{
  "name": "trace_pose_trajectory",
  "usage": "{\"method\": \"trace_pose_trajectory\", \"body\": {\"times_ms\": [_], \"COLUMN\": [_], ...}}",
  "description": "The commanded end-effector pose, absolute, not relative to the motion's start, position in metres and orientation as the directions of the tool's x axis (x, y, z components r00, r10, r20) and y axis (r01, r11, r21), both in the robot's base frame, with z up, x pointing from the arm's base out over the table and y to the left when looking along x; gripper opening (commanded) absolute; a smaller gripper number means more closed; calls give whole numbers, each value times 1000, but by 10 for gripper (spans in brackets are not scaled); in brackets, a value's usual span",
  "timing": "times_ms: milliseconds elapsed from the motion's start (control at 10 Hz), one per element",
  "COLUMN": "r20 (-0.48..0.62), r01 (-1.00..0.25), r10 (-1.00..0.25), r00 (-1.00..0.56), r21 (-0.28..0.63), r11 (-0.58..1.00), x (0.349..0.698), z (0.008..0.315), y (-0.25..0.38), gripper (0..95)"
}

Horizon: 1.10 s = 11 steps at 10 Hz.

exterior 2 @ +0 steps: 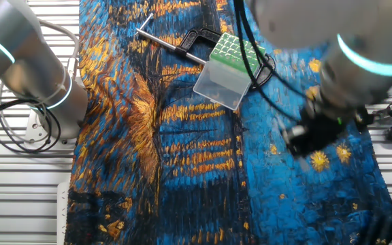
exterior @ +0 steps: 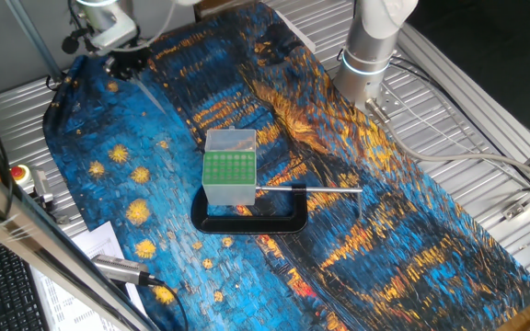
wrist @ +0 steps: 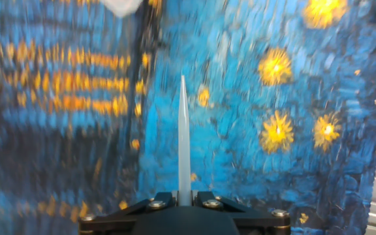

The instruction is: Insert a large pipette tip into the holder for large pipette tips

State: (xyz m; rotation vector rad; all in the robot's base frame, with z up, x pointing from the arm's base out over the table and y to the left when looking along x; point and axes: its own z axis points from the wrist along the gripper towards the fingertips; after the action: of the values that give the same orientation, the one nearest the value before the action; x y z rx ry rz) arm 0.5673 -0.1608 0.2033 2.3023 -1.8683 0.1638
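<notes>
- In the hand view the black two-finger gripper [wrist: 185,199] pinches a thin, clear, tapering plastic pipette tip [wrist: 184,140] at its wide end; the two finger blocks press against its base from either side.
- The tip points straight away from the hand, its narrow end aimed over the blue-and-yellow painted cloth [wrist: 253,163] that covers the table; the cloth is blurred in this view.
- In one fixed view the gripper [exterior: 129,62] sits at the far left of the table, above the cloth's [exterior: 155,165] far-left corner, and the tip [exterior: 150,92] shows only as a faint pale sliver slanting down and to the right from the fingers.
- The small translucent whitish box with a green perforated top [exterior: 229,168] stands near the middle of the cloth, well apart from the gripper.
- A black C-shaped clamp [exterior: 247,221] lies on the cloth around the near side of the box, and its grey metal screw rod [exterior: 311,189] runs out to the right from beside the box.
- In the other fixed view the box [exterior 2: 229,68] appears tilted, green face [exterior 2: 235,49] towards the far side, with the clamp [exterior 2: 196,37] and rod [exterior 2: 160,39] beyond it on the left.
- There the gripper [exterior 2: 308,136] is a blurred dark shape to the right of the box, and the tip cannot be made out.
- A red round button [exterior: 17,174] sits on the metal frame at the left edge of the table.
</notes>
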Motion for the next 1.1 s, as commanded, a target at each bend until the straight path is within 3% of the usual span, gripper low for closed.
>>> {"method": "trace_pose_trajectory", "body": {"times_ms": [100,1000,1100], "r20": [235,306,366], "r01": [-987,-974,-980], "r10": [-960,-926,-910], "r00": [153,222,195], "r21": [79,108,113], "r11": [-138,-198,-165], "x": [560,560,555], "z": [212,212,221], "y": [-132,-125,-106], "gripper": [0,0,0]}}
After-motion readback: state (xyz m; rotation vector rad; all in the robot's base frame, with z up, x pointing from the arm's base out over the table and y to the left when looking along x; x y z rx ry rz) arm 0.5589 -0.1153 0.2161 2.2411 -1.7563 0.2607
